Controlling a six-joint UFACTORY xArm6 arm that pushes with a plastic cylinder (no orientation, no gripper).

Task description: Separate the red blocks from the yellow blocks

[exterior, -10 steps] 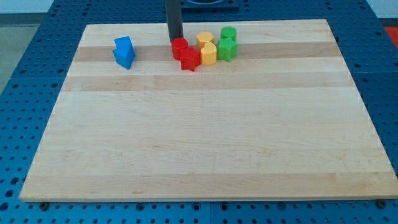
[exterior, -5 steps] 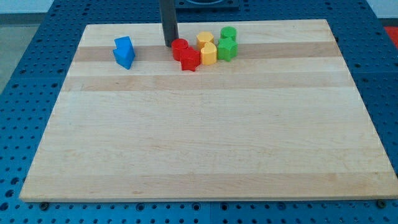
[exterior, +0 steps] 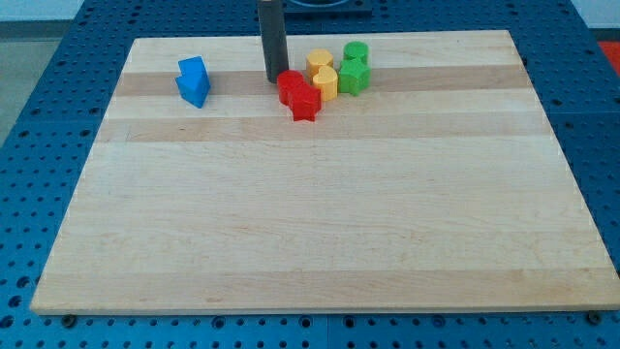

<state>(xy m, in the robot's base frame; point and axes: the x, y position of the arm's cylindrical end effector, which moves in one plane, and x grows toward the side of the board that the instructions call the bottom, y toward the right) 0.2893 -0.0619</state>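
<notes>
— Where was my tip (exterior: 274,79)?
— Bare, holding nothing, touching the red blocks (exterior: 299,93) on the view's left; those sat against the yellow blocks (exterior: 323,75).
— Best approach?
— Probably pushing them toward the view's bottom, away from yellow, slowly.

My tip (exterior: 275,79) rests on the surface — dark rod upright, entering from the view's top.
</notes>
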